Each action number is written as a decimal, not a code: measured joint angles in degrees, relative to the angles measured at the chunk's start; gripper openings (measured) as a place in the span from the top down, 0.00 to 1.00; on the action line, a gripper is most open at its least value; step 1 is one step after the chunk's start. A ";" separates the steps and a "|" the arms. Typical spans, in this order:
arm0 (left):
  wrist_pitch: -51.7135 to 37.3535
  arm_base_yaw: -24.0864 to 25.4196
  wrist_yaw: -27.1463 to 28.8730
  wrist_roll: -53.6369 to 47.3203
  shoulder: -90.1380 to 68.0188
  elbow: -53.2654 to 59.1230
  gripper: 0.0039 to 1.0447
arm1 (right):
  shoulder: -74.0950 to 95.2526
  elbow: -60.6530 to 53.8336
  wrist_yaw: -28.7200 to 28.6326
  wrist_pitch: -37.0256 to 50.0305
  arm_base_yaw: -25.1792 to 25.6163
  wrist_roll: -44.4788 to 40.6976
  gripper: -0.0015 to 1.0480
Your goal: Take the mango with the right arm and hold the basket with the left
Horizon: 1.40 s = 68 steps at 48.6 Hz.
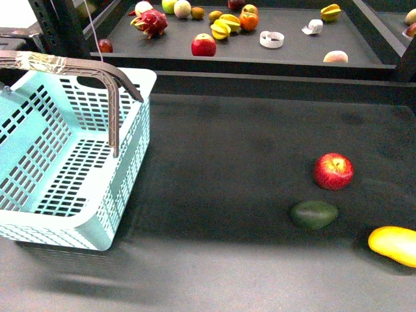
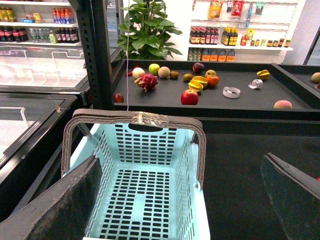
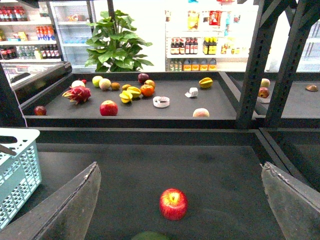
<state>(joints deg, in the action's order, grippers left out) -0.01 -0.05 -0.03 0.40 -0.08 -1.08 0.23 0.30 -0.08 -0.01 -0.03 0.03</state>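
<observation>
The yellow-orange mango [image 1: 394,246] lies at the near right edge of the dark table, partly cut off by the front view's border. The light-blue basket [image 1: 45,195] with its taped brown handle [image 1: 78,65] stands at the left. Neither arm shows in the front view. My left gripper [image 2: 182,220] is open short of the basket [image 2: 145,200], its fingers [image 2: 60,210] wide apart. My right gripper [image 3: 180,220] is open above the table, with the red apple [image 3: 173,204] well below its fingers [image 3: 65,210]. The mango is out of both wrist views.
A red apple [image 1: 333,171] and a dark green avocado [image 1: 314,214] lie left of the mango. The raised back shelf [image 1: 292,55] holds several fruits, among them a dragon fruit [image 1: 150,23], a starfruit [image 1: 221,28] and another apple [image 1: 203,45]. Black rack posts [image 3: 260,65] stand to the right.
</observation>
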 joint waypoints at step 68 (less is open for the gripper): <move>-49.09 -8.66 4.33 30.60 -78.75 -15.30 0.06 | 0.00 0.00 0.00 0.00 0.00 0.00 0.08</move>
<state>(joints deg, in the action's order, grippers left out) -49.10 -8.71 4.29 31.00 -78.83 -16.38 0.23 0.30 -0.08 -0.01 -0.03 0.03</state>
